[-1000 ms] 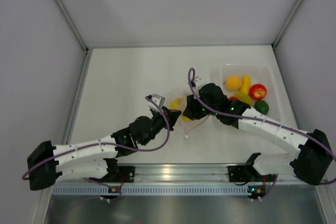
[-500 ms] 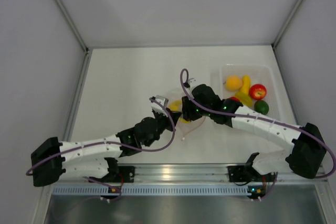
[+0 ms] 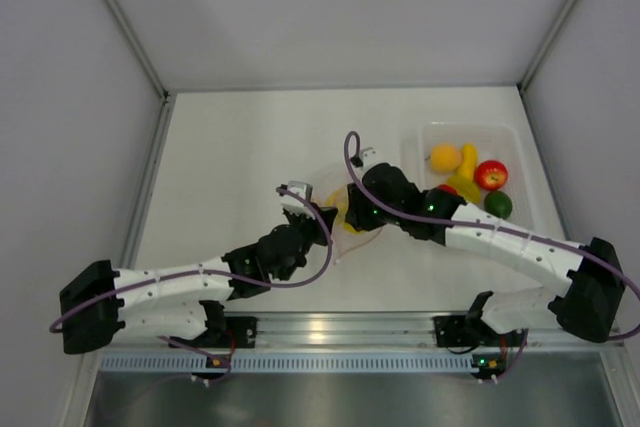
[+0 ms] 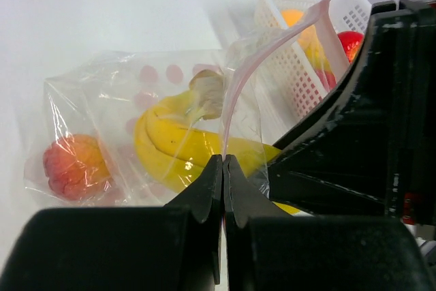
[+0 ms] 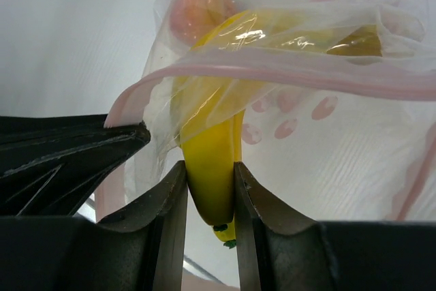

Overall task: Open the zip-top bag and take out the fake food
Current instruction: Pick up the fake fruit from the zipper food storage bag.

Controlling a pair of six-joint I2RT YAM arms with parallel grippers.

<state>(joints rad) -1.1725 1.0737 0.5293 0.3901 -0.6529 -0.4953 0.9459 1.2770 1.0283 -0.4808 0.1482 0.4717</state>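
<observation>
Right wrist view: your right hand (image 5: 209,175) is gripping the banana (image 5: 212,202) by its near end, its long axis running straight ahead into the zip-top bag (image 5: 327,141). Alongside, your left hand (image 4: 223,168) is pinching the bag's rim.

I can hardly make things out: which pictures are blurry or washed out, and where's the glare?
Left wrist: left gripper a dark blur up close, table behind the zip-top bag washed out white. Right wrist: glare streaks on the banana through plastic. Top view: evenly lit, bright reflection on the metal rail.
</observation>
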